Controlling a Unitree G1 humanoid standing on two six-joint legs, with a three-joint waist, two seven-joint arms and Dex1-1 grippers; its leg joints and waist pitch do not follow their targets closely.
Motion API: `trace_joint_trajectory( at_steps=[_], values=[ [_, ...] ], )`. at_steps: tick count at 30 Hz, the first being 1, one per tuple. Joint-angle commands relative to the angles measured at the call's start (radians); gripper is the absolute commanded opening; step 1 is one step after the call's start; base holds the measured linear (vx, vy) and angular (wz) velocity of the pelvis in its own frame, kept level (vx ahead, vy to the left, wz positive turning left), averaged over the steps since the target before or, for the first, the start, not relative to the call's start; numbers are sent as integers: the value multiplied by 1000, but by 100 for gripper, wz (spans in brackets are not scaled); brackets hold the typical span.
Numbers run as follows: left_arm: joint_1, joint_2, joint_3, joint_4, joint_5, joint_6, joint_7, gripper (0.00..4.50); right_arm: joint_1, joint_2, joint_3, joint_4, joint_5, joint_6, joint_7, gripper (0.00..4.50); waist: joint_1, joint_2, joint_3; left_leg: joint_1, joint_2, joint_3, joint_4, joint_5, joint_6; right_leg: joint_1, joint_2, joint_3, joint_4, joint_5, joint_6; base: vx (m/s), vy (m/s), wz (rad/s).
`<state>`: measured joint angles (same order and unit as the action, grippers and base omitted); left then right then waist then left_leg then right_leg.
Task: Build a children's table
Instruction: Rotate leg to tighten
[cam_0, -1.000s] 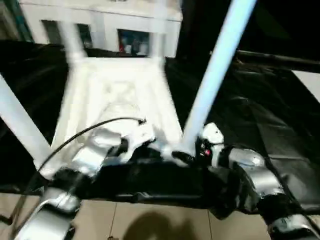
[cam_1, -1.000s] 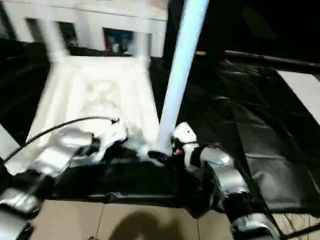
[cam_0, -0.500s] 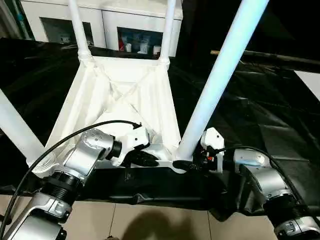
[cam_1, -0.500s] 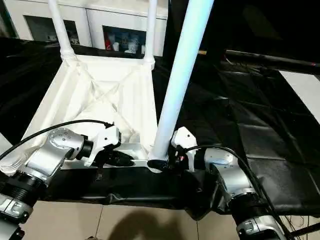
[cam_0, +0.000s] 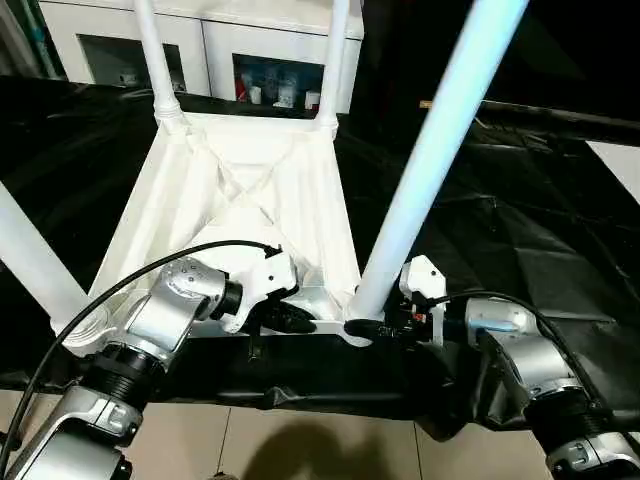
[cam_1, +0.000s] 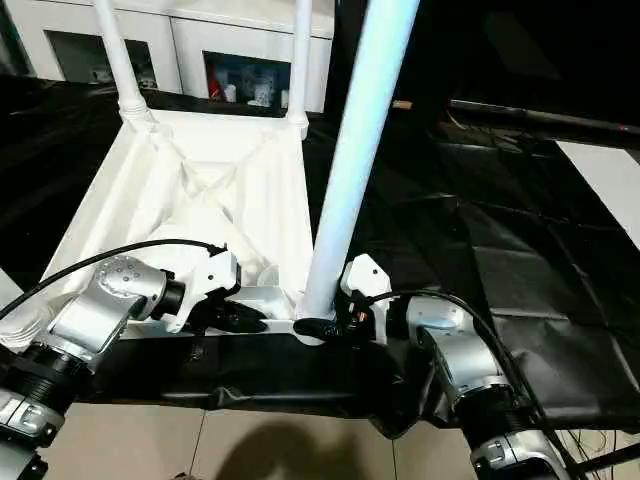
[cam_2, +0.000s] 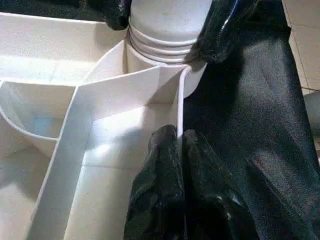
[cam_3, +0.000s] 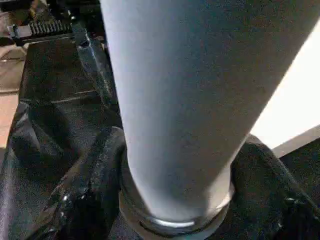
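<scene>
Left eye view: the white cabinet (cam_0: 250, 40) is standing behind the black-draped work table (cam_0: 520, 230), and small items are sitting behind its glass doors, too small to identify. The children's table (cam_0: 240, 210) is lying upside down on the black cloth, its ribbed underside facing up with diagonal ribs crossing in the middle. Two far legs (cam_0: 155, 60) are standing in the far corner sockets, a third is rising at the near left edge, and the near right leg (cam_0: 430, 170) is standing in its socket. The left gripper (cam_0: 290, 318) is reaching to the near rim of the top, and the right gripper (cam_0: 375, 328) is sitting at the base of the near right leg.

Right eye view: the same scene is showing, with the near right leg rising steeply just beside the right gripper's white wrist housing (cam_1: 362, 282).

Left wrist view: the left gripper's black fingers (cam_2: 162, 170) are pinching the thin white rim wall (cam_2: 179, 115) of the top, one on each side, close to the corner socket (cam_2: 160, 52). The other gripper's fingertips are pressing against that socket's ringed collar.

Right wrist view: the right gripper's fingers (cam_3: 90, 190) are wrapping both sides of the leg's base where it is entering the socket
</scene>
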<state>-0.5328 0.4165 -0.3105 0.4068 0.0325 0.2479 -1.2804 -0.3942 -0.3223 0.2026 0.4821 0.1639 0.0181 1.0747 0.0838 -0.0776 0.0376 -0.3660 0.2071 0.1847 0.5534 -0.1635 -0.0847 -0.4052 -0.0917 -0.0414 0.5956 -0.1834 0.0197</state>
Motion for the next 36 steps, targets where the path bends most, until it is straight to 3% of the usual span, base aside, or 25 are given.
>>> trace_joint_trajectory(
  at_steps=[1, 3, 6, 7, 9, 10, 11, 15, 16, 18, 21, 23, 25, 29, 30, 31, 36],
  values=[
    [26, -56, -17, 59, -21, 25, 48, 0, -31, 46, -45, 86, -44, -14, -200, 266, -1, -4, -38, 6, 22, -1, -63, -271, 27, 32, -40, 29, -71, -277, -186, 0, 0, 0],
    [7, -85, -9, 94, -3, 31, 115, 0, -48, 76, -71, 132, -62, -9, -316, 266, -11, -6, -36, 2, 19, -7, -69, -314, -4, 34, -44, 26, -80, -395, -153, 0, 0, 0],
    [-72, -202, 13, 219, 42, 83, 326, 0, -99, 179, -170, 260, -59, 36, -667, 266, -26, -6, -34, 17, 18, -11, -67, -379, -36, 19, -47, 26, -94, -506, -125, -17, 0, -3],
    [-84, -220, 17, 237, 46, 90, 357, 0, -108, 191, -182, 278, -55, 44, -707, 266, -31, -8, -33, 14, 15, -15, -67, -391, -36, 20, -47, 24, -97, -536, -110, 0, 0, 0],
    [-110, -259, 30, 278, 49, 106, 418, 0, -128, 215, -206, 316, -43, 49, -780, 266, -29, -7, -36, 14, 15, -15, -66, -392, -26, 20, -47, 24, -101, -533, -95, 0, 0, 0],
    [-123, -280, 38, 299, 48, 116, 448, 0, -137, 228, -218, 335, -36, 48, -817, 266, -27, -5, -35, 20, 15, -13, -64, -401, -20, 13, -45, 25, -104, -518, -98, 0, 0, 0],
    [-141, -305, 43, 330, 55, 114, 494, 0, -150, 243, -222, 356, -35, 44, -849, 266, -29, -6, -34, 19, 14, -12, -65, -407, -18, 12, -43, 25, -103, -515, -99, 0, 0, 0],
    [-178, -358, 40, 388, 73, 104, 562, 0, -183, 284, -205, 389, -53, 12, -881, 266, -23, -6, -39, 12, 13, -10, -64, -375, -5, 20, -40, 26, -96, -430, -110, 0, 0, 0],
    [-181, -363, 37, 394, 80, 100, 561, 0, -188, 294, -206, 384, -41, -4, -845, 300, -22, -6, -41, 11, 13, -9, -64, -361, -1, 22, -40, 26, -93, -398, -118, 0, 0, 0],
    [-182, -358, 30, 399, 93, 92, 554, 0, -189, 303, -217, 371, -17, -19, -792, 300, -17, -7, -42, 9, 15, -7, -63, -344, 14, 25, -40, 27, -90, -354, -131, 0, 0, 0],
    [-177, -341, 26, 398, 101, 89, 541, 0, -186, 295, -222, 344, -5, -37, -742, 342, -15, -9, -43, 6, 16, -4, -61, -298, 31, 31, -38, 27, -81, -273, -158, 0, 0, 0],
    [-167, -317, 12, 383, 98, 89, 503, 0, -182, 271, -207, 322, -4, -38, -687, 345, -15, -9, -40, 4, 16, -4, -63, -304, 34, 32, -39, 25, -83, -293, -162, 0, 0, 0],
    [-155, -294, -2, 364, 94, 74, 459, 0, -177, 243, -184, 303, -5, -36, -619, 382, -13, -9, -40, 3, 18, -6, -63, -311, 34, 33, -43, 25, -86, -333, -154, 0, 0, 0],
    [-113, -236, -30, 293, 85, 70, 342, 0, -139, 163, -122, 233, -36, -41, -443, 382, -11, -10, -37, 1, 22, -8, -66, -312, 38, 35, -45, 24, -90, -365, -144, 0, 0, 0],
    [-113, -236, -30, 293, 85, 70, 342, 0, -139, 163, -122, 233, -36, -41, -443, 382, -12, -12, -37, 1, 22, -7, -65, -305, 39, 34, -45, 25, -88, -355, -149, 0, 0, 0],
    [-63, -171, -66, 212, 68, 60, 205, 0, -100, 105, -90, 173, -31, -54, -313, 382, -9, -7, -38, 4, 23, -7, -65, -305, 37, 32, -45, 25, -86, -336, -157, 0, 0, 0],
    [-11, -92, -86, 112, 21, 70, 66, 0, -62, 46, -64, 109, -18, -67, -197, 382, -9, -5, -40, 4, 27, -5, -66, -289, 43, 33, -40, 27, -73, -259, -192, 0, 0, 0]
  ],
)
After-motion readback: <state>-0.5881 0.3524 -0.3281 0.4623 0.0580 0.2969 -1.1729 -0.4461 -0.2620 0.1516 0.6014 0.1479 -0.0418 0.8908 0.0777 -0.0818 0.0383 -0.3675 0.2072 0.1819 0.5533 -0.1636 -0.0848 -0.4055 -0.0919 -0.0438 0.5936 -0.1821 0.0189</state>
